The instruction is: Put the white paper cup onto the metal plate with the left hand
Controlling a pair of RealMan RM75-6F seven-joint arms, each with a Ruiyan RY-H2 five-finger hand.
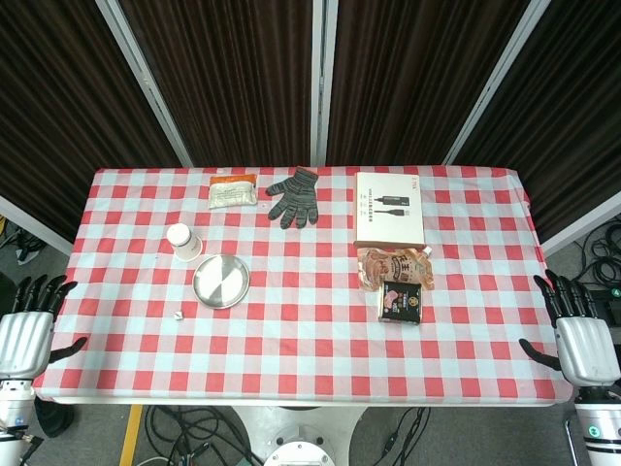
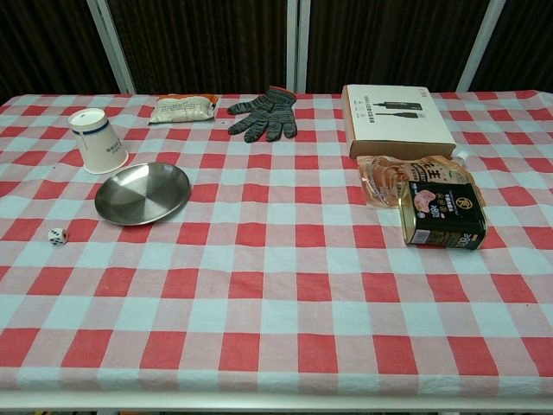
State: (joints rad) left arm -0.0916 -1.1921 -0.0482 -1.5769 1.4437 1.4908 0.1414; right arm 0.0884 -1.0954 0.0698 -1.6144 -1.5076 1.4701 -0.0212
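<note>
The white paper cup (image 2: 98, 140) is seen upside down just beyond the metal plate (image 2: 142, 192), nearly touching its rim. It is judged light and easily crushed, so its side wall should be gripped gently. The left robot hand (image 1: 27, 335) is spread empty, well short of the plate; the right robot hand (image 1: 582, 345) likewise. Both are missing from the chest view.

The head view looks steeply down from high above the near edge, taking in the whole checked surface (image 1: 310, 320) and dark curtains (image 1: 233, 78) beyond. The chest view sits lower and nearer, facing across the same surface toward its far edge.
</note>
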